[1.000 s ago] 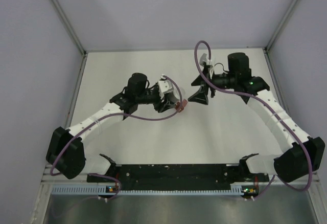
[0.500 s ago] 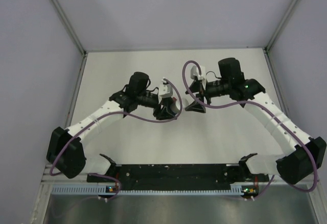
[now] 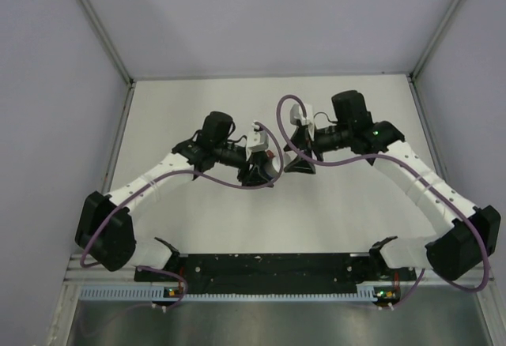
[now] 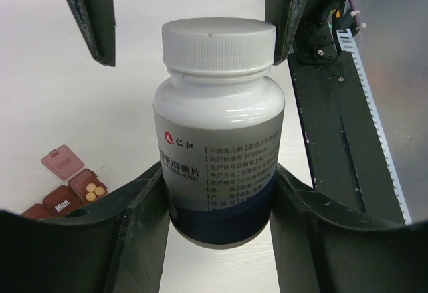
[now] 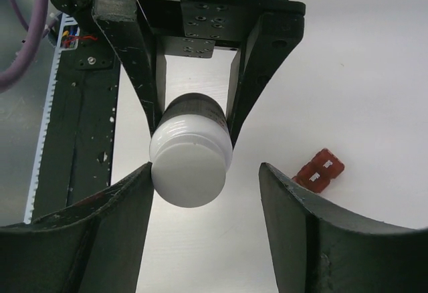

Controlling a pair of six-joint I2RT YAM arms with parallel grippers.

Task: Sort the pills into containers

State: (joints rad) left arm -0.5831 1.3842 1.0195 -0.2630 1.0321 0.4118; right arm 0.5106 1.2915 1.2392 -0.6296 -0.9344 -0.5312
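My left gripper (image 4: 217, 196) is shut on the lower body of a white pill bottle (image 4: 217, 126) with a white cap (image 4: 219, 42) and a blue band. My right gripper (image 5: 206, 172) stands open with its fingers (image 4: 90, 12) on either side of the cap (image 5: 190, 169). Its left finger is close against the cap and its right one is well apart. The containers (image 4: 63, 189), a red-brown strip, lie on the table with one lid up and yellow pills (image 4: 94, 189) in that compartment. The containers (image 5: 319, 170) also show in the right wrist view. From above, both grippers (image 3: 265, 168) (image 3: 300, 164) meet mid-table.
A black rail with a white toothed strip (image 4: 364, 85) runs along the near edge of the white table (image 3: 356, 212). Grey walls (image 3: 47, 85) enclose the table on three sides. Purple cables (image 3: 288, 137) loop over both wrists.
My right arm has swung left and down toward the bottle, and its jaws have narrowed around the cap. My left gripper shifted slightly toward the near edge of the table, still holding the bottle.
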